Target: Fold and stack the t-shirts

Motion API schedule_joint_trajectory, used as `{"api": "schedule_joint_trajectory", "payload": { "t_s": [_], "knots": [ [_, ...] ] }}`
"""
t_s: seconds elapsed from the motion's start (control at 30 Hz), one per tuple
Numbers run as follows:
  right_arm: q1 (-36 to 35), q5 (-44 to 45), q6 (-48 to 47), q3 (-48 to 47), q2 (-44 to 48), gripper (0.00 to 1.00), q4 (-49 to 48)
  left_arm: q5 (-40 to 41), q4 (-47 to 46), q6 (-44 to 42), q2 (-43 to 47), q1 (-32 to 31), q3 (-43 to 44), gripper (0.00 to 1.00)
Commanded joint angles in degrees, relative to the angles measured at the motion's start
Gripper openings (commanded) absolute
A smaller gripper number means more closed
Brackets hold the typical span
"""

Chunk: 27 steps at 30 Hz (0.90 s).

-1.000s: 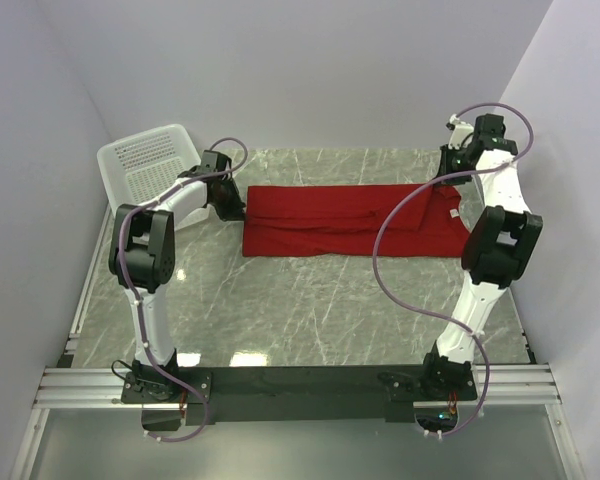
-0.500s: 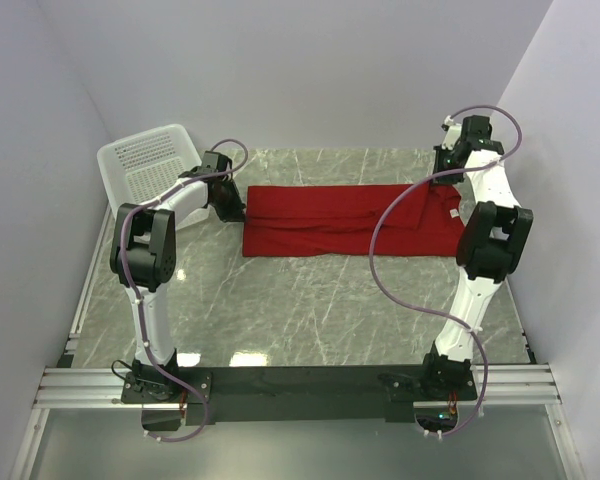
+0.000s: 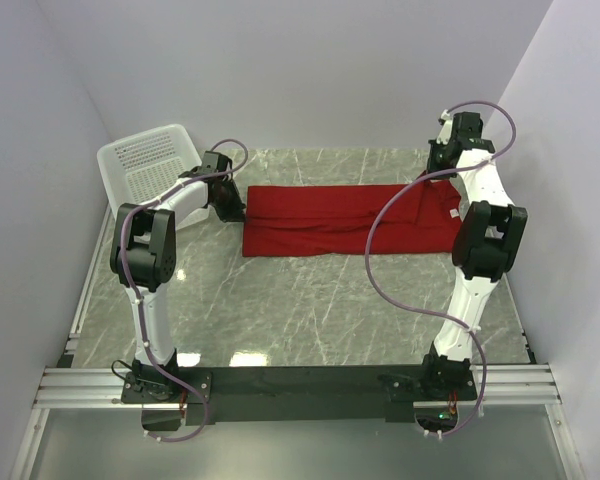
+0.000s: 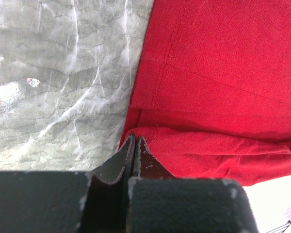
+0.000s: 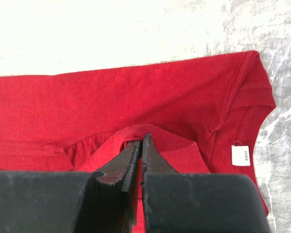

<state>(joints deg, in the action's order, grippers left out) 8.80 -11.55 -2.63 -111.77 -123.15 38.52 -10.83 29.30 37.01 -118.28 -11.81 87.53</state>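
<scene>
The left hand (image 4: 135,141) pinches the hem corner of the plain red cotton t-shirt (image 3: 330,218); the right hand (image 5: 142,140) clamps a ridge near its collar. The shirt lies banded across the far grey marble surface (image 3: 310,300). Likely mid-fold: next, let go of both ends.

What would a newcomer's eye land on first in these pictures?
The red t-shirt, folded into a long band across the far side of the marble table, stands out. The left hand pinches its left end and the right hand its collar end. A white mesh basket leans in the far-left corner.
</scene>
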Motion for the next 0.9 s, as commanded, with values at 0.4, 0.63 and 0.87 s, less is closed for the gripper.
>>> {"api": "schedule_joint_trajectory", "payload": {
  "t_s": [0.4,0.63,0.87],
  "knots": [
    [-2.3,3.6,1.7,-5.4,-2.9,0.00,-3.7,0.7,-0.3,-0.9,-1.4,0.5,0.6,0.01],
    [-2.6,4.8,1.4,-5.3,-4.1,0.00,-3.9,0.9,-0.2,-1.0,-1.3,0.5,0.5,0.01],
    [-2.6,5.4,0.9,-5.9,-4.8,0.32,-3.7,1.1,-0.5,-0.7,-0.7,0.5,0.7,0.01]
  ]
}}
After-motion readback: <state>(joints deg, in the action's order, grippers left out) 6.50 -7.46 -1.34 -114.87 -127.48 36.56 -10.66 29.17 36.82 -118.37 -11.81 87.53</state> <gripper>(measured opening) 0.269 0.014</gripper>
